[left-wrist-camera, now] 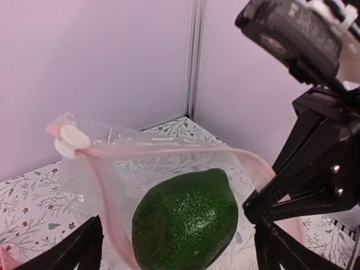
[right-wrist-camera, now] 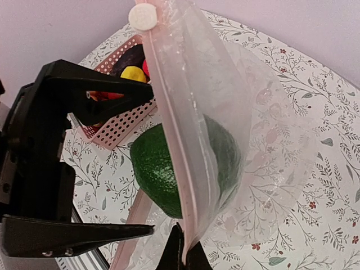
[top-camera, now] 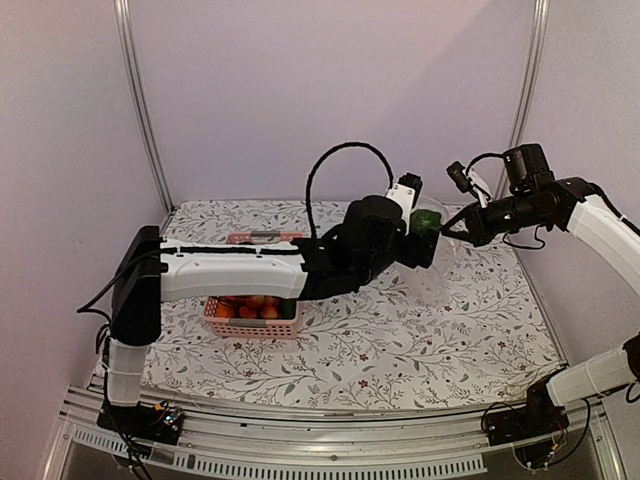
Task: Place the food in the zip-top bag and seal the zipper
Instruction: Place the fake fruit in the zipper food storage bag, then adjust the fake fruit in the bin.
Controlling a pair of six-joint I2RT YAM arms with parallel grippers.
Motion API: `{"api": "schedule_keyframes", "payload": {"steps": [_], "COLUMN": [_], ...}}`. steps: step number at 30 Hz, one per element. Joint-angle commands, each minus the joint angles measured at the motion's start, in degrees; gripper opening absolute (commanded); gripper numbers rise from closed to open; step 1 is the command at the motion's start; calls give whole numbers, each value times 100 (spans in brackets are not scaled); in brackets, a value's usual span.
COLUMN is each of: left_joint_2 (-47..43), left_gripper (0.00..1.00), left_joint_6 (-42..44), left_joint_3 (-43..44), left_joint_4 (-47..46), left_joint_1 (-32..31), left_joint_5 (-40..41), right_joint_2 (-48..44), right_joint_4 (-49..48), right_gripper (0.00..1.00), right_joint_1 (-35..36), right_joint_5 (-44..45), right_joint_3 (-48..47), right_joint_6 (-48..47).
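A dark green avocado-like toy fruit [left-wrist-camera: 185, 219] sits in the open mouth of the clear zip-top bag [left-wrist-camera: 112, 185]. It lies between the spread fingers of my left gripper [left-wrist-camera: 171, 222], with a gap on each side. My right gripper [right-wrist-camera: 183, 256] is shut on the bag's pale pink zipper [right-wrist-camera: 169, 112] and holds the bag [right-wrist-camera: 264, 140] up above the table. The white slider [right-wrist-camera: 143, 17] sits at the strip's far end. The rest of the food [top-camera: 255, 305] lies in the pink basket [top-camera: 215, 320]. In the top view both grippers meet at the back right [top-camera: 428, 228].
The pink basket [right-wrist-camera: 121, 126] stands on the flowered tablecloth [top-camera: 400, 340] under the left forearm. Its far rim shows behind the forearm. Walls and metal posts [top-camera: 140, 100] close in the back and sides.
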State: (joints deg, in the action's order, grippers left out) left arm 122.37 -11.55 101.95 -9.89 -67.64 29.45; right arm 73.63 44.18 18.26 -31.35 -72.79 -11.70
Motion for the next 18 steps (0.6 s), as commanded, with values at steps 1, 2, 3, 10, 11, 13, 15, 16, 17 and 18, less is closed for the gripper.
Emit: {"api": "schedule_keyframes", "payload": {"steps": [1, 2, 3, 10, 11, 13, 15, 16, 17, 18], "left_joint_2": [-773, -875, -992, -1734, -1771, -1728, -1546, -1417, -1297, -1168], "left_gripper": [93, 93, 92, 70, 61, 45, 42, 42, 41, 40], "left_joint_6": [64, 56, 56, -1261, -1508, -1917, -2182, -2242, -2274, -2275], "left_joint_3": [-285, -376, -515, -1640, -1821, -2139, -2285, -2296, -2258, -2195], "left_joint_4": [-444, -499, -576, -645, -616, -655, -690, -736, -762, -789], "left_joint_1": [-118, -165, -201, -351, -352, -347, -339, -338, -341, -338], "left_joint_5": [-352, -410, -486, -185, -151, -135, -130, -175, -251, -346], "right_joint_2": [200, 239, 266, 297, 298, 313, 382, 430, 466, 517], "right_joint_4": [-101, -103, -115, -237, -248, -264, -278, -269, -263, -249], "right_gripper": [0, 0, 0, 0, 0, 0, 0, 0, 0, 0], "right_joint_1": [-51, -51, -47, -52, -51, -57, -47, -48, -50, -51], "right_joint_5": [110, 161, 226, 204, 163, 22, -84, -130, -153, -172], "right_joint_3": [-170, -181, -188, -125, -108, -88, -88, -100, -122, -156], "right_joint_6": [98, 101, 99, 98, 98, 94, 103, 119, 127, 139]}}
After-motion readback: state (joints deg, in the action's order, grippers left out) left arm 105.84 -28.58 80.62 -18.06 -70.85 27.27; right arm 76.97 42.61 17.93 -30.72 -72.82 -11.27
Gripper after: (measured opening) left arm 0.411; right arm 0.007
